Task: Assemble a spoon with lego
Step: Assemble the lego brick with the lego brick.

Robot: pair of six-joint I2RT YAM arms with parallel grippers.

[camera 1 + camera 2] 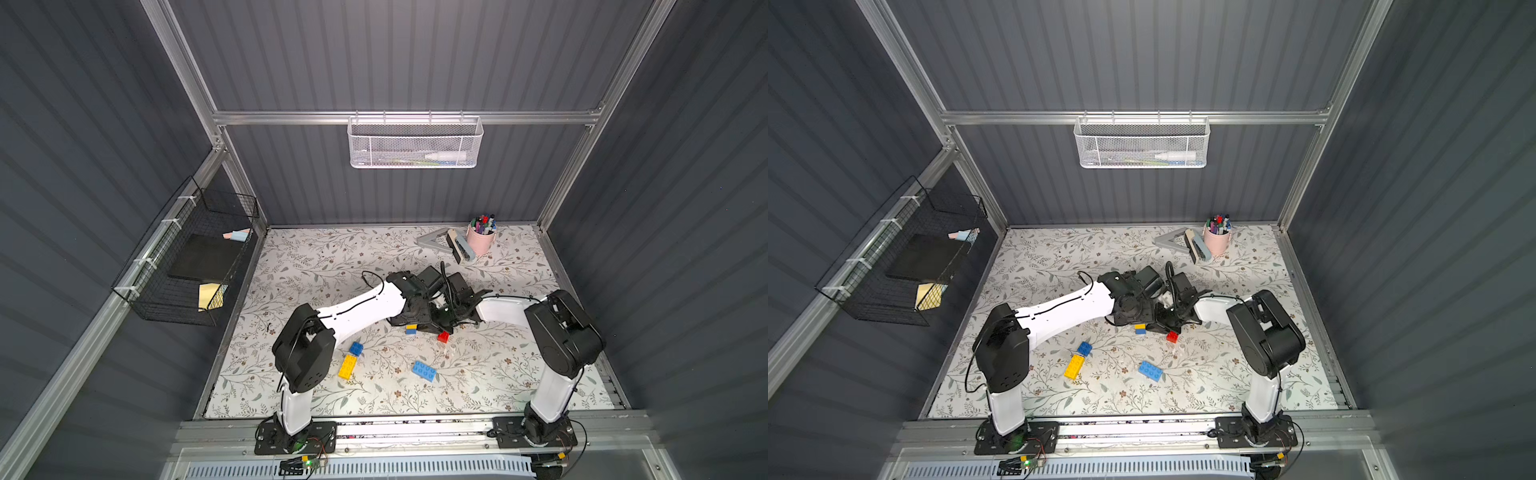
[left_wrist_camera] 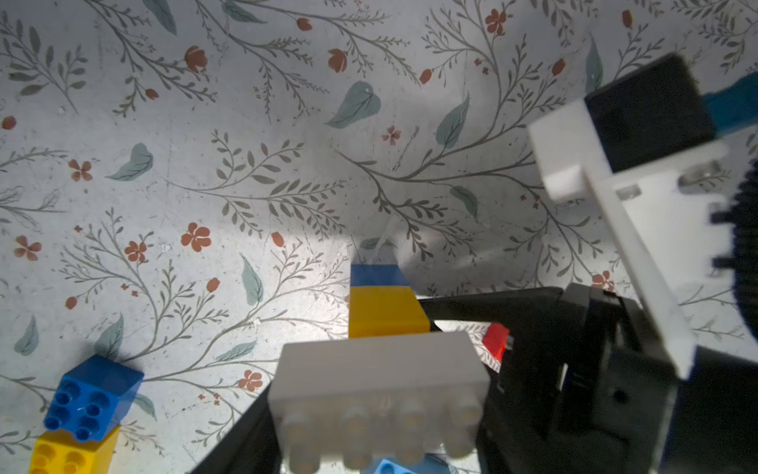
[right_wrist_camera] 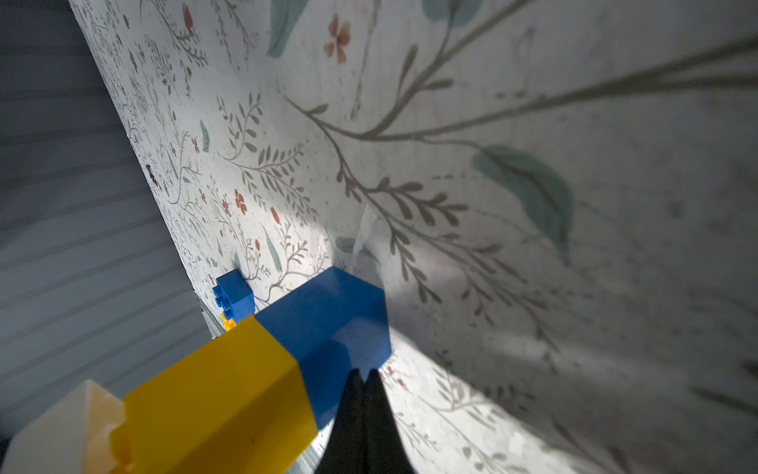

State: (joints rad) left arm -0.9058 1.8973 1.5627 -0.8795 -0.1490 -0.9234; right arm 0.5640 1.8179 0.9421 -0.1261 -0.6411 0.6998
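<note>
A joined bar of lego has a white brick (image 2: 379, 369), a yellow brick (image 2: 385, 312) and a blue brick (image 2: 377, 275) in a row. My left gripper (image 1: 409, 318) is shut on the white end, and the blue end points down at the mat. My right gripper (image 3: 364, 377) is shut and empty, its tips against the side of the bar's blue brick (image 3: 328, 312). A red brick (image 1: 443, 336) lies on the mat just beside it. Loose on the mat are a blue square brick (image 1: 355, 348), a yellow oblong brick (image 1: 347, 367) and a blue oblong brick (image 1: 424, 370).
At the back right stand a pink pen cup (image 1: 481, 240), a stapler (image 1: 459, 247) and a grey triangle ruler (image 1: 434, 240). A black wire basket (image 1: 187, 257) hangs on the left wall, a white mesh basket (image 1: 413, 143) on the back wall. Both arms meet mid-table.
</note>
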